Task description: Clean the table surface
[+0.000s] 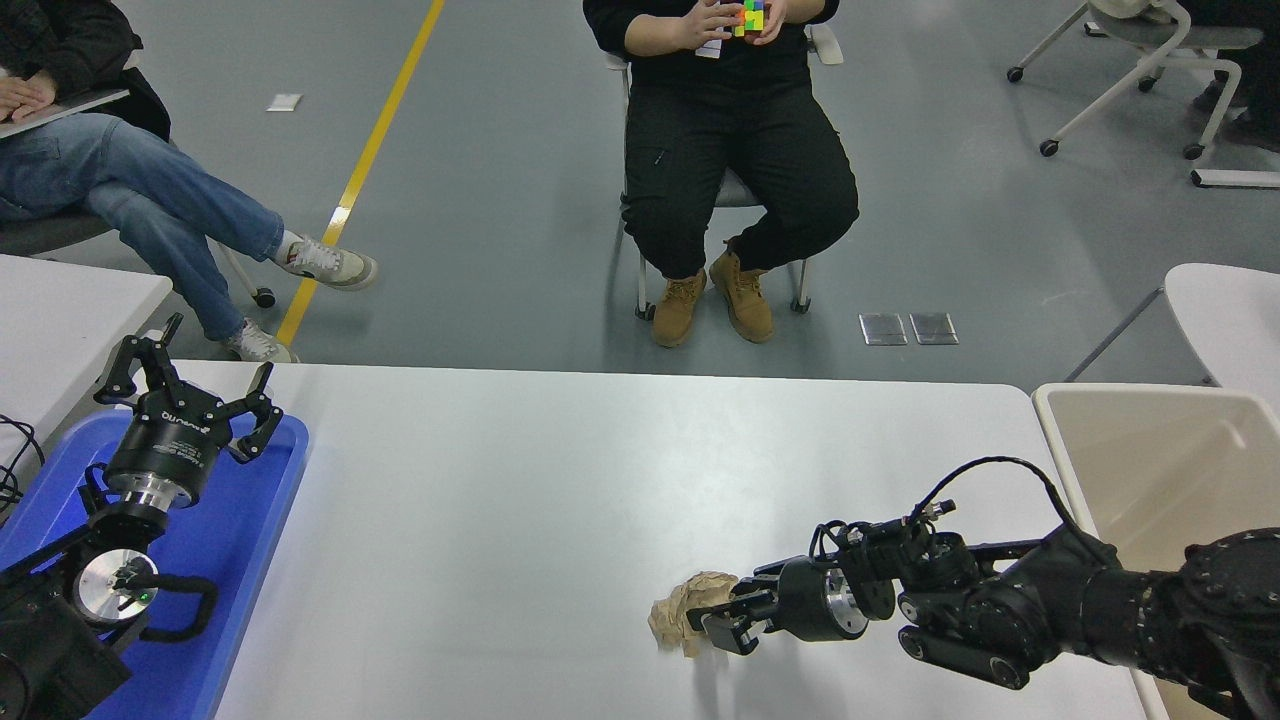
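The white table surface (520,500) spans the picture's middle. A crumpled brown paper ball (680,615) lies on it near the front, right of centre. My right gripper (722,612) reaches in from the right, low over the table, with its fingers closed around the right side of the paper ball. My left gripper (190,385) is parked at the lower left, open, above the blue tray.
A blue plastic tray (265,500) sits at the table's left edge under the left arm. A beige bin (1150,460) stands off the table's right end. Two people sit on chairs beyond the far edge. Another white table (60,310) is at the left.
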Controlling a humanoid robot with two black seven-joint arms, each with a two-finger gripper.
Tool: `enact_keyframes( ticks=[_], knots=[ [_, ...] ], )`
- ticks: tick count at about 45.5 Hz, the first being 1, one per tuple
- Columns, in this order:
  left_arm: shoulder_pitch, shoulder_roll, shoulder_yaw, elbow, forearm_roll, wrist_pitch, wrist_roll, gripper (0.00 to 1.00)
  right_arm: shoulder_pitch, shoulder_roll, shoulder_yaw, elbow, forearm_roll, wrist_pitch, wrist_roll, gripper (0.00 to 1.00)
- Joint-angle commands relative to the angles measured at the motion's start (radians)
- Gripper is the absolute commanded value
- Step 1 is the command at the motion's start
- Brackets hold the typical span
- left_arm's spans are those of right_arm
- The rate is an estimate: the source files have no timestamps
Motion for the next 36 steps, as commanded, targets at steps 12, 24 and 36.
enact_keyframes(
  ticks=[12,24,36],
  knots=[
    [0.000,0.000,0.000,0.000,0.000,0.000,0.000,1.00,0.024,-0.010,0.071,0.012,0.017,0.002,0.065,0.00],
    [0.000,0.000,0.000,0.000,0.000,0.000,0.000,1.00,0.079,-0.067,0.122,0.113,0.023,0.003,0.067,0.00],
    [0.000,0.000,0.000,0.000,0.000,0.000,0.000,1.00,0.197,-0.172,0.122,0.269,0.156,0.005,0.070,0.00]
  ],
)
